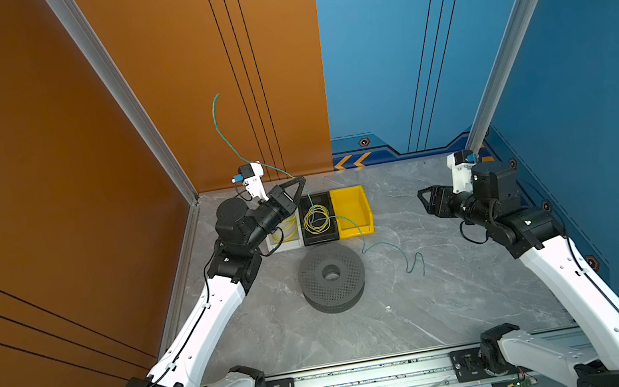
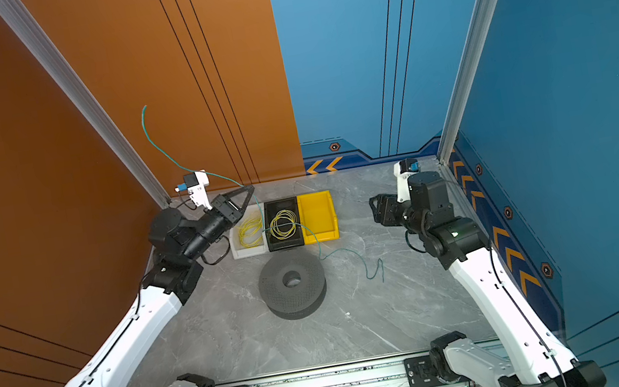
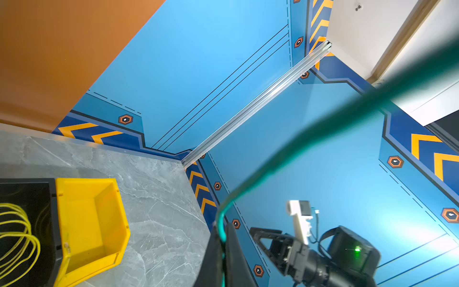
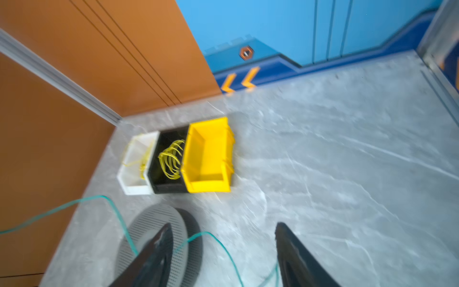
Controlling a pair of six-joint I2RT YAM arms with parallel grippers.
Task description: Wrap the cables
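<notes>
1. Counter: a grey spool lies flat at its centre.
2. Left claw, at the spool's 12 o'clock, is clenched on the teal wire, whose tail lies on the counter at 3 o'clock.
3. Right claw: released, jaws apart.

Open table right of the grey spool, though the teal wire snakes across it, seemingly lying flat; three bins block the back.

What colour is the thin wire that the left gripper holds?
Teal-green. The wire, clamped in the left gripper, shows best in the left wrist view.
</notes>
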